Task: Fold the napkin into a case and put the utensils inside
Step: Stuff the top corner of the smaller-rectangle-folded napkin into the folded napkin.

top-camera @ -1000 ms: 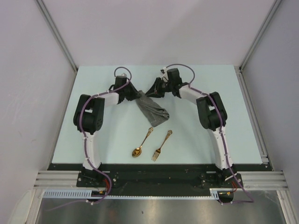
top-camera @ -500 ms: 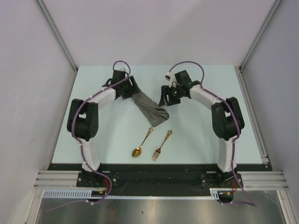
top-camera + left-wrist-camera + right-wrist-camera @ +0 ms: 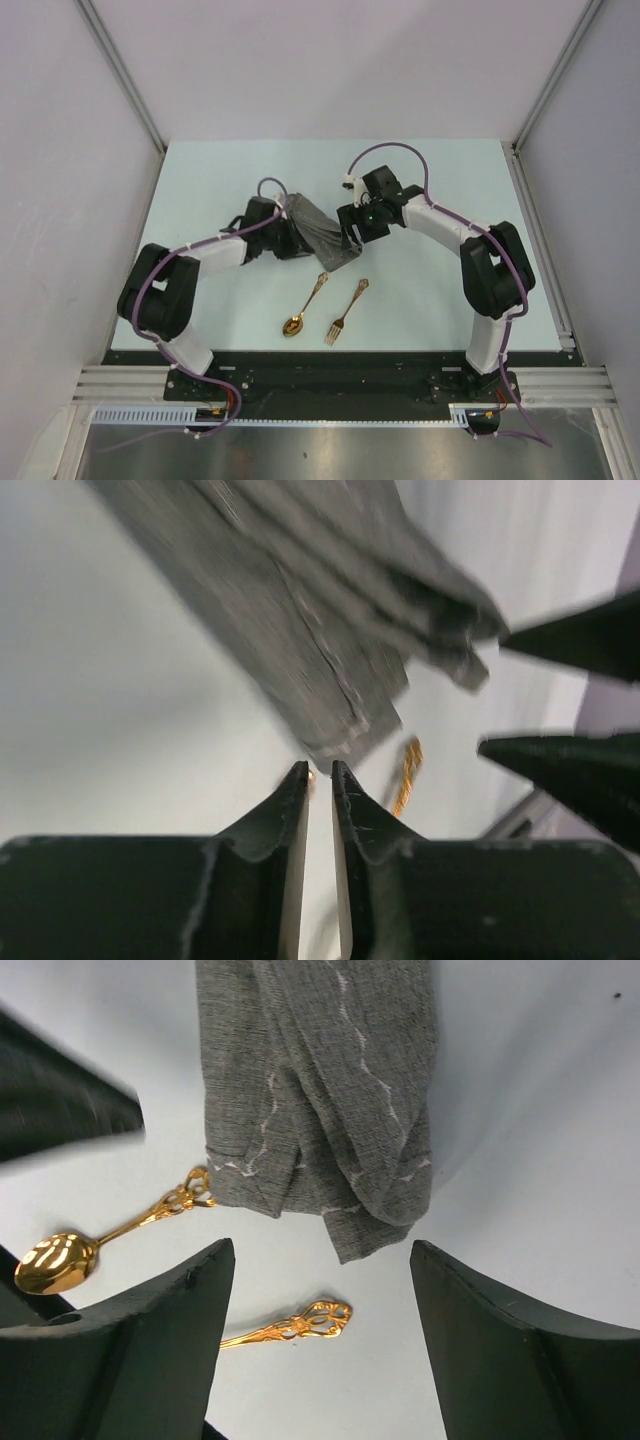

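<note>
The napkin (image 3: 318, 232) is a dark grey cloth bunched into a long folded strip lying diagonally mid-table. My left gripper (image 3: 297, 240) is at its left side. In the left wrist view its jaws (image 3: 319, 770) are almost together, with the napkin's (image 3: 300, 610) near corner right at the tips. My right gripper (image 3: 351, 232) stands open over the strip's near end (image 3: 330, 1110), fingers wide apart (image 3: 320, 1250). The gold spoon (image 3: 300, 310) and gold fork (image 3: 346, 310) lie side by side nearer the bases. The spoon's handle (image 3: 160, 1210) touches the cloth's edge. No case shape shows.
The fork's ornate handle end (image 3: 300, 1322) lies on bare table just below the cloth, between my right fingers. My right gripper's dark fingers (image 3: 575, 640) show at the right of the left wrist view. Aluminium rails (image 3: 540, 200) border the table.
Both grippers moved from the cloth's far end toward its near end. The right let go and opened wide. The left opened, then rose a little and nearly closed again.
</note>
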Controlling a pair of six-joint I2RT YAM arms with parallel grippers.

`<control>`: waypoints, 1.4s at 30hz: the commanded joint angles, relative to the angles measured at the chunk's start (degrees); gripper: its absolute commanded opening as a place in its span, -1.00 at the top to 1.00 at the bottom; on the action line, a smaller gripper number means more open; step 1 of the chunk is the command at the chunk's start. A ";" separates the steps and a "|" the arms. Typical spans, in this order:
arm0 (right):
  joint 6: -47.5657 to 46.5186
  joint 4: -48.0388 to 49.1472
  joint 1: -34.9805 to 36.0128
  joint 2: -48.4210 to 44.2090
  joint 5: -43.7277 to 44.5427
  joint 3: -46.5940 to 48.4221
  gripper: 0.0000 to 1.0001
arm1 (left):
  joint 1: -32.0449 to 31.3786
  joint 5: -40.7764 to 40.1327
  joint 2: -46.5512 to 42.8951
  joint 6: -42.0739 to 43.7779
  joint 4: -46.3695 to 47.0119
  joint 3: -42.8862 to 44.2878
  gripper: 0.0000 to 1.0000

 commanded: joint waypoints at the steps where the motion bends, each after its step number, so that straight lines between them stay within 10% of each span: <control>1: -2.58 0.75 0.34 -1.64 2.43 -0.72 -0.56 | -6.61 7.62 -1.13 -6.81 13.19 -3.82 0.67; 15: -3.11 3.29 1.31 4.78 5.34 1.65 -0.55 | -7.86 3.93 5.80 -8.49 11.44 -1.80 1.00; 42: -0.31 0.57 5.53 5.74 0.34 6.66 0.84 | -7.85 1.47 11.70 -8.84 12.77 0.84 1.00</control>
